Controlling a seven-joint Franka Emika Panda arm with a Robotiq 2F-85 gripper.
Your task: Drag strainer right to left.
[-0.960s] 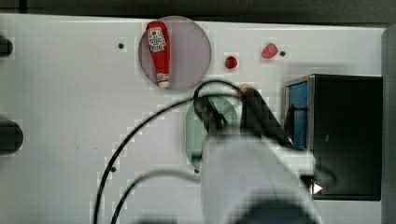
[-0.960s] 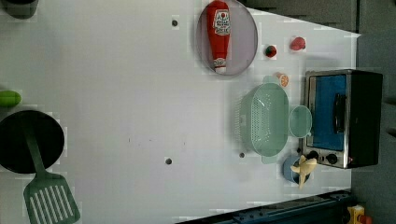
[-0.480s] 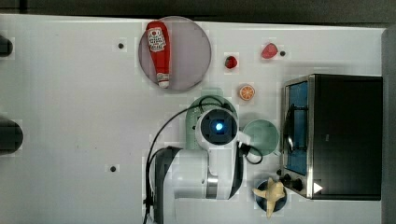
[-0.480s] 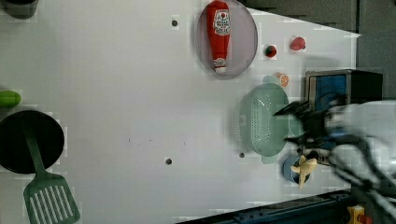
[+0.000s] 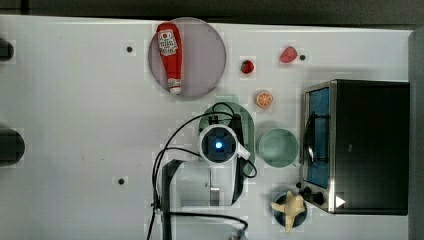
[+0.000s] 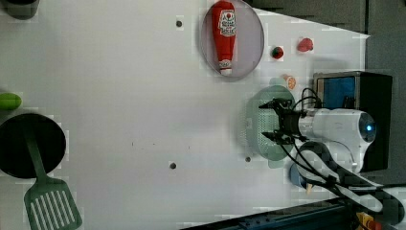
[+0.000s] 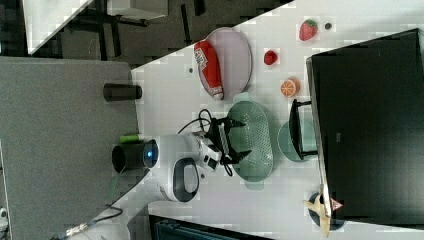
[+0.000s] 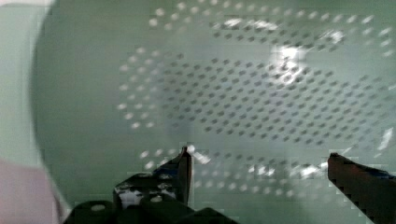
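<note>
Strainer (image 6: 261, 125) lies flat, long axis up-down in the left view.

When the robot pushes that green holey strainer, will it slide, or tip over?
The strainer probably slides easily: it looks like thin, light plastic on the smooth white table. Its wide, shallow oval shape makes tipping unlikely. The open gripper hangs inside it, so a wall could catch.

Hand (image 7: 239, 139) wide open, pointing down
</note>
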